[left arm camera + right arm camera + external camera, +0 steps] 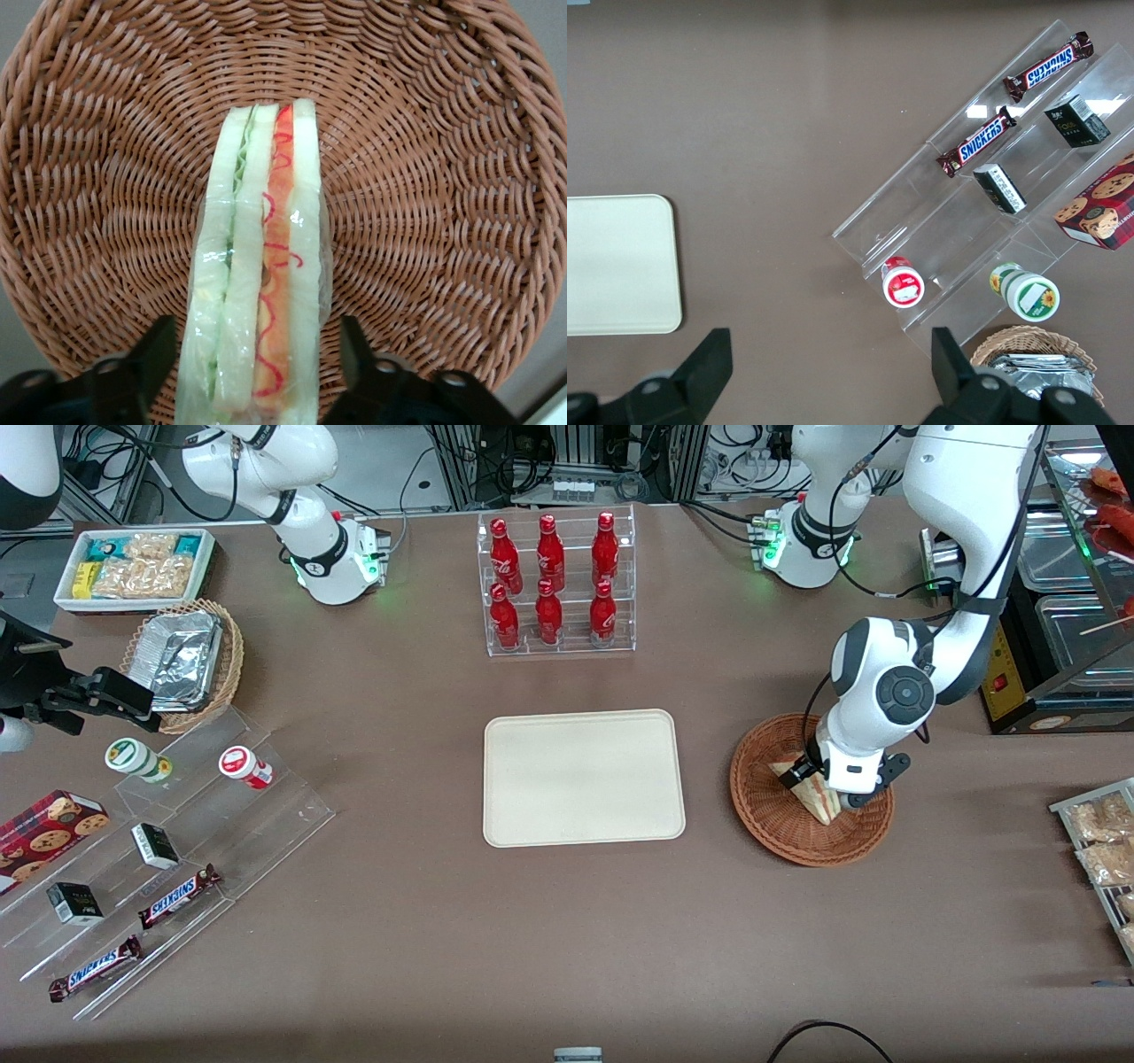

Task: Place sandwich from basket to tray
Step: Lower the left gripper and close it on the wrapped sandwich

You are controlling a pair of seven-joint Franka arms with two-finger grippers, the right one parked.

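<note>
Front view: your gripper (812,781) is down inside the basket (760,802), at the sandwich (817,795); the wrist housing covers most of the wedge, so you only see its pale tip and part of the cut edge nearer the camera. Contact is hard to judge from here. The basket sits on the desk (425,921) toward the working arm's end, beside the tray (582,776) but apart from it; the tray holds nothing. The bottle rack (556,583) stands farther from the camera than the tray. Toward the parked arm's end you have the foil-container basket (184,661), the snack bin (135,568) and the acrylic steps (168,859) with Snickers bars (177,895). Left wrist view: this gives you what the front hides. The sandwich (257,266) stands on edge in its clear wrap, green and red filling layers facing the camera, resting on the basket's weave (425,177). The fingers (151,354) are spread, one on each side of the wedge, a sliver of weave showing between each finger and the wrap: not clamped. The near end of the sandwich is cut off. Right wrist view: only one end of the tray (620,266), cropped, plus the acrylic steps (983,204) and part of the foil-container basket; sandwich and reddish basket are out of shot.
</note>
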